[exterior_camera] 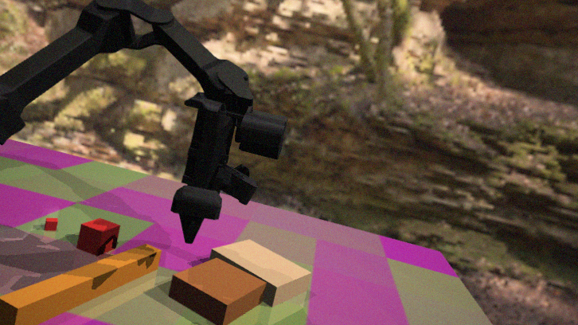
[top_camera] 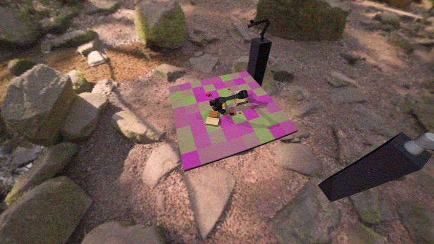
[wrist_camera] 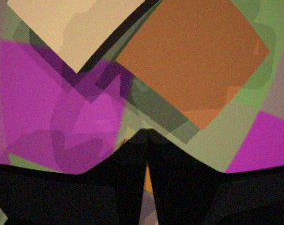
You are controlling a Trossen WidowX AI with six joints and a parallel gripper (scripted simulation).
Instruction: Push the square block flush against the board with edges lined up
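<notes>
The brown square block lies flat beside the tan board. In the wrist view a narrow strip of mat shows between their facing sides, widest at the near end and narrowing towards the top. Their near corners are not even there; whether they touch at the far end is cut off. My gripper is shut and empty, in the air just off the near side of the block, clear of both parts.
An orange bar lies near the block. A red cube and a smaller red cube are beyond it. Another red cube lies farther back on the checkered mat.
</notes>
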